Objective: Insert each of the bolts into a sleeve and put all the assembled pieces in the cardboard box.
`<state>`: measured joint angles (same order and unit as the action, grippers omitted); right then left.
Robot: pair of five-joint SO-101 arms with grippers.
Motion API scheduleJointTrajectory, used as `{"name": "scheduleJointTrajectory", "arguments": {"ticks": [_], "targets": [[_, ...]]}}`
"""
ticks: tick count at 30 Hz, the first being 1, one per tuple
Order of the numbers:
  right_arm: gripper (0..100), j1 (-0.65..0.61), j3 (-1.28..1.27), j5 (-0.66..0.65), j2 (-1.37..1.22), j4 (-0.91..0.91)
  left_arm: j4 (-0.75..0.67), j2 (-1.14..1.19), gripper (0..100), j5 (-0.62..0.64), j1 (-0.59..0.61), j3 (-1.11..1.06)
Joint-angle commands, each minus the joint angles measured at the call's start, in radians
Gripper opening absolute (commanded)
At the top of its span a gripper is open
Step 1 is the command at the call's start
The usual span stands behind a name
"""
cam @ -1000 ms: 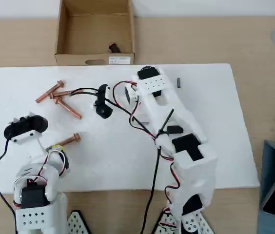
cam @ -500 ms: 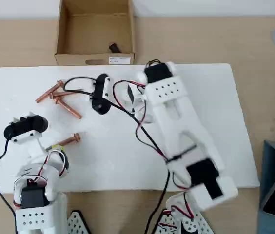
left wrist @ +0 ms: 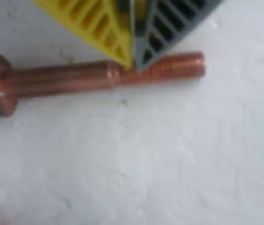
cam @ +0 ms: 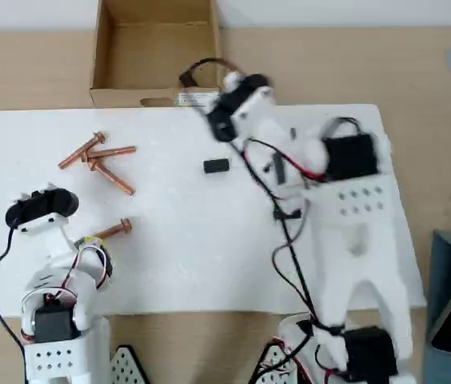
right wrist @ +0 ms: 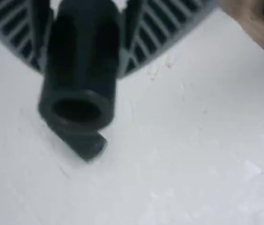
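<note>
White mat (cam: 169,264) — R jaws clamped on sleeve (right wrist: 78,93), now nearer box (cam: 97,56); L jaws together at bolt (left wrist: 76,79).

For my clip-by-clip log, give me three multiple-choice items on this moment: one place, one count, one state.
1. Where are the tips of the left claw? A in the brown cardboard box; B at the shank of a copper-coloured metal bolt; C on the wooden tabletop.
2. How many copper bolts lie on the white foam mat? A two; B four; C six.
3. What is the state of the right claw? A shut on a black cylindrical plastic sleeve; B open; C shut on a bolt.
Key: B, the left wrist view shows the tips at the shank; B, three clustered plus one by the left arm; A, the sleeve sits between its fingers.
</note>
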<state>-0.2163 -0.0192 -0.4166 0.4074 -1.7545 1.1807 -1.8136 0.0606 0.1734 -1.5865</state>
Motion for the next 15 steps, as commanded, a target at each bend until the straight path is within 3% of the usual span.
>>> {"name": "scheduleJointTrajectory", "arguments": {"ticks": [1,6,15], "targets": [[1.2,0.113,-0.038,0.048,0.082,-0.023,0.025,-0.001,0,-0.031,-0.003,0.110],[1.2,0.197,-0.205,0.038,0.148,-0.005,0.069,0.104,0,-0.031,-0.009,0.288],[1.2,0.237,-0.374,0.046,0.300,0.055,0.074,0.708,0,0.049,-0.008,0.687]]}}
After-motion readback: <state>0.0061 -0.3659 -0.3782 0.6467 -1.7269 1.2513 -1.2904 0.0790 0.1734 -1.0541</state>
